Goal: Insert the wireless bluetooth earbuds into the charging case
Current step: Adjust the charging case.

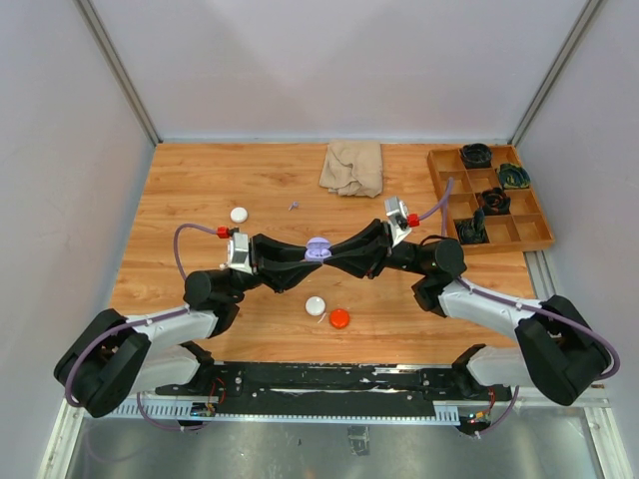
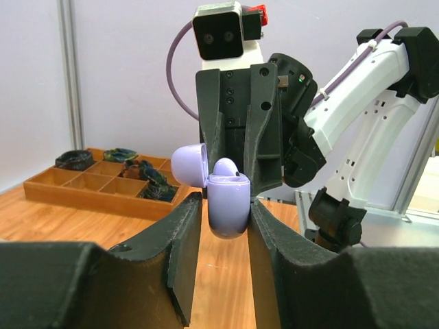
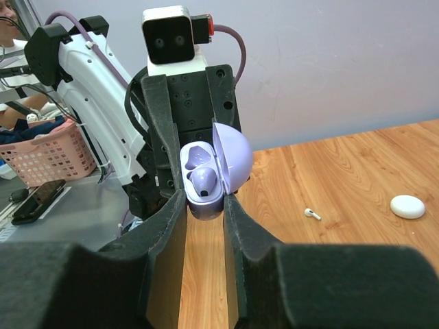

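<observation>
The purple charging case (image 1: 318, 249) hangs above mid-table with its lid (image 3: 232, 157) swung open. My right gripper (image 3: 204, 200) is shut on the case body, both fingers pressed to its sides. One purple earbud (image 3: 204, 179) sits in a slot; the slot beside it is empty. My left gripper (image 2: 224, 200) brackets the same case (image 2: 226, 205) from the other side, open a little, with a thin gap at its left finger. The two grippers meet nose to nose in the top view, the left gripper (image 1: 305, 254) and the right gripper (image 1: 331, 252). A white earbud (image 3: 313, 214) lies loose on the table.
Two white pucks (image 1: 239, 214) (image 1: 316, 306) and a red puck (image 1: 339, 318) lie on the wooden table. A beige cloth (image 1: 352, 167) sits at the back and a compartmented wooden tray (image 1: 489, 200) at the back right. A tiny purple piece (image 1: 294, 206) lies near the cloth.
</observation>
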### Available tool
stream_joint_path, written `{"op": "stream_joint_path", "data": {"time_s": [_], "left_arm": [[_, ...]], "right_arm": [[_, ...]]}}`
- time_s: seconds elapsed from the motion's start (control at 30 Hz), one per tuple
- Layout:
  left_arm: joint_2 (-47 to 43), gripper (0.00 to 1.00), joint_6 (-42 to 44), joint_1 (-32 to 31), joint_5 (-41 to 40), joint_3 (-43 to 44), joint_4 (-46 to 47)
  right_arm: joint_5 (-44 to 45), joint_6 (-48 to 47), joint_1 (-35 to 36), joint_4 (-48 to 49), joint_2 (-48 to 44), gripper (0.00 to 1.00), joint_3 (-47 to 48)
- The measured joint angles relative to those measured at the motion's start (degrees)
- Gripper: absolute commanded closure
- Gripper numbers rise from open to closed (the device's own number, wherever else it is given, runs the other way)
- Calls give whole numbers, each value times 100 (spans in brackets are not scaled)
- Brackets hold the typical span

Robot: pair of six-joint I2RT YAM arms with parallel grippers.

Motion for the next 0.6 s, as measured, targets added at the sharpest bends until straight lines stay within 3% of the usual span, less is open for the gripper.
{"op": "stream_joint_path", "data": {"time_s": [0.47, 0.6], "left_arm": [[-98, 63, -393, 87, -90, -160, -2], [-142, 70, -452, 98, -107, -190, 0]], "right_arm": [[-2, -177, -4, -382, -149, 99, 0], [-2, -262, -4, -455, -199, 99, 0]]}}
